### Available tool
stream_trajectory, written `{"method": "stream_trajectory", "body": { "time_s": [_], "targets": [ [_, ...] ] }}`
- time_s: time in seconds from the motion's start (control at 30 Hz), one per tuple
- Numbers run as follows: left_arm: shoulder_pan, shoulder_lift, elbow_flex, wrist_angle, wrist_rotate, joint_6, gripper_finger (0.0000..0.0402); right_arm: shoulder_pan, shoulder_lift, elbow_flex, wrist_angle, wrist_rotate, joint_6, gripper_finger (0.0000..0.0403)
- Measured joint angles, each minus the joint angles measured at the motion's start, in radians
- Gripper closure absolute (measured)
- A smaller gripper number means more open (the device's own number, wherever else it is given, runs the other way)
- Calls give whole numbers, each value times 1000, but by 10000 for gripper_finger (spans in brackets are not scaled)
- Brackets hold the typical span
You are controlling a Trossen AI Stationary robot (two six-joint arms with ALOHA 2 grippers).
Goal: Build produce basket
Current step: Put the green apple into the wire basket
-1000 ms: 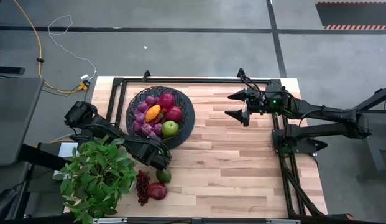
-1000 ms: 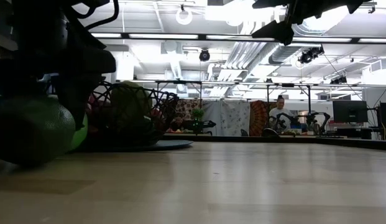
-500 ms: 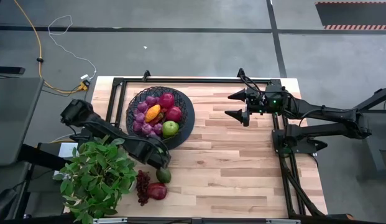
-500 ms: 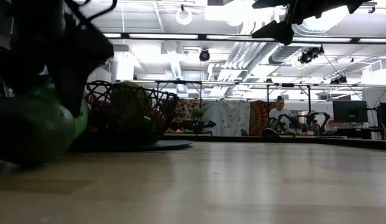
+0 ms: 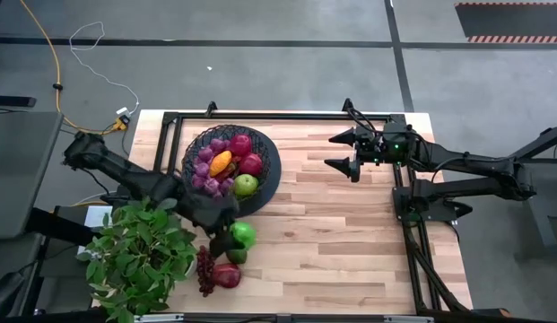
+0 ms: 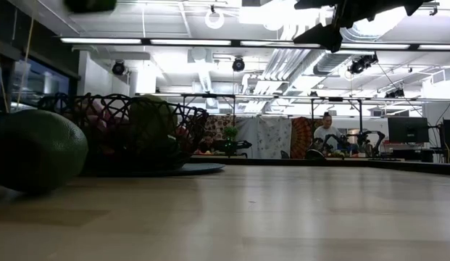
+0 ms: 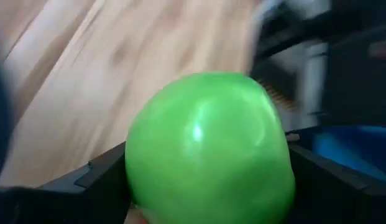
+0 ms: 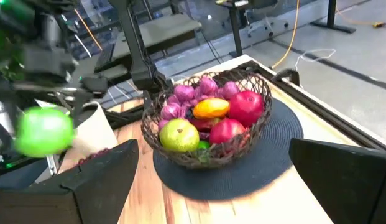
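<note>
Fingers of our left gripper (image 7: 205, 208) squeeze a green apple (image 7: 208, 146), lifted off the table (image 5: 350, 242). Right under it we see an avocado (image 5: 237, 256), a red pomegranate (image 5: 228, 274) and dark grapes (image 5: 205, 268). Just past it sits the basket (image 5: 267, 170), already holding fruit. Far across, our right gripper (image 5: 343, 150) hangs wide apart, holding nothing.

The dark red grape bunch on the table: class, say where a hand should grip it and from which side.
Probably from straight above, pinching the grape bunch across its narrow width at its end nearer the basket. It lies flat and long; the pomegranate crowds one long side, and the plant leaves crowd its other side. The left hand holds a green apple.
</note>
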Motion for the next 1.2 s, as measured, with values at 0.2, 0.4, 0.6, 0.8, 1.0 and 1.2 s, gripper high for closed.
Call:
{"method": "stream_trajectory", "body": {
  "time_s": [0.2,0.4,0.6,0.8,1.0,1.2],
  "targets": [
    [145,-34,38,95,-39,266,71,0,2,1,17,-7,28,6],
    [375,-44,80,177,-5,529,71,0,13,1,99,-34,23,6],
    [544,-50,80,463,53,659,71,0,19,1,254,-67,7,6],
    [589,-39,-35,696,85,628,71,0,19,1,333,-72,-12,6],
    [563,-39,-183,904,70,543,71,0,19,1,335,-72,-30,6],
    [558,-40,-186,921,51,561,71,0,19,1,334,-72,-30,6]
  ]
}}
